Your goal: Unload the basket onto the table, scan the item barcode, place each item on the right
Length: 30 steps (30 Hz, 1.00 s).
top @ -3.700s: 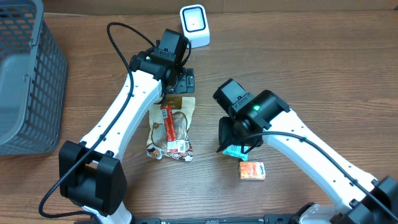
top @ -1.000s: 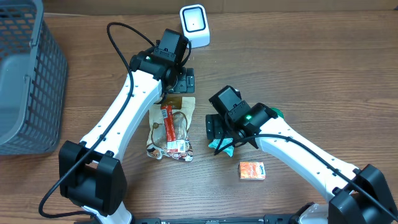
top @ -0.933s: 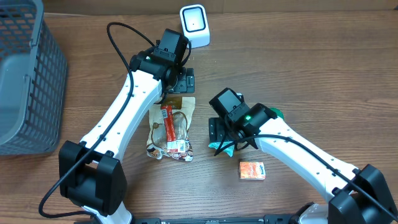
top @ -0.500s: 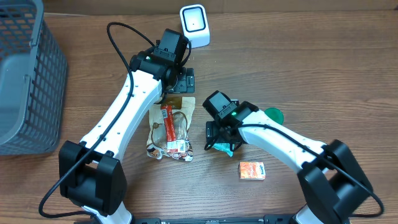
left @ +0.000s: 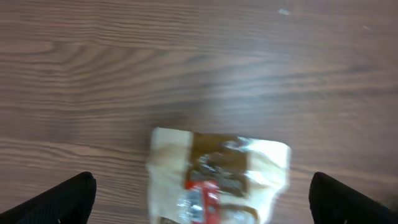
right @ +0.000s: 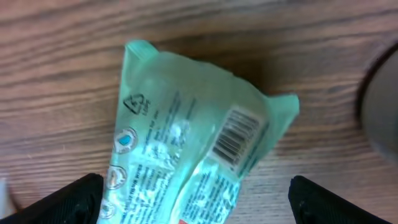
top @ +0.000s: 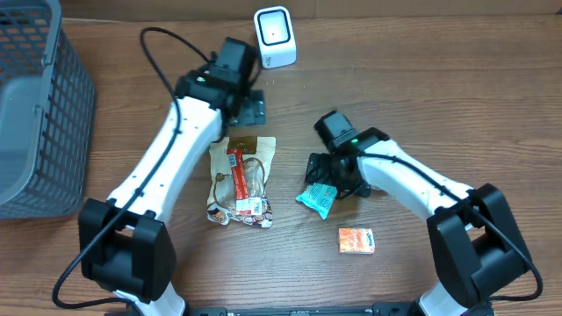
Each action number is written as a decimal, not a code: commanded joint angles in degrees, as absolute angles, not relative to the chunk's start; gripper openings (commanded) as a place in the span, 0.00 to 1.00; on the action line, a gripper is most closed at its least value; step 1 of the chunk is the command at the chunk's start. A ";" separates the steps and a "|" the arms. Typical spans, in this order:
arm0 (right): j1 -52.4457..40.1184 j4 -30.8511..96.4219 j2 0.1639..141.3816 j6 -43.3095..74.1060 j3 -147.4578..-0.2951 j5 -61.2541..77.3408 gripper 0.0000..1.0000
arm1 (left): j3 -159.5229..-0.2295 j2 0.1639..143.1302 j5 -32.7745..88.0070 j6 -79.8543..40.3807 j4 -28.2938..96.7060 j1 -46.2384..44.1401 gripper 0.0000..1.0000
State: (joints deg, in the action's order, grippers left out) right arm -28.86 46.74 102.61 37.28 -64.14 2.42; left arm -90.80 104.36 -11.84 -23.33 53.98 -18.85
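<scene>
Teal plastic packet (right: 186, 143) lies barcode-up right of centre; we see right gripper (right: 199, 199) spread wide over it, left gripper (left: 202, 199) wide near tan snack bag (left: 217, 177).

I see a grey plastic mesh basket (top: 35, 114) at ten o'clock on the brown wooden bench (top: 439, 88), a small orange carton (top: 356, 240) at five, and a beige snack bag (top: 239, 180) near centre.

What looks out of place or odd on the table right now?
Nothing is spilled or torn. The teal packet lies skewed and creased with its barcode facing up, well apart from the scanner. The snack pack and orange box lie flat.
</scene>
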 commanded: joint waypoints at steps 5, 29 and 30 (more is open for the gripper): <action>-30.24 42.37 102.67 37.06 -64.18 7.14 0.97 | -92.07 103.39 -3.31 -24.03 54.15 -6.81 1.00; -32.36 55.00 102.67 23.90 -80.49 1.83 0.85 | -92.07 103.39 -3.14 -24.01 54.11 -2.37 1.00; -32.95 57.06 102.67 23.92 -80.77 1.56 0.84 | -92.07 103.39 -3.14 -23.99 54.11 -2.37 1.00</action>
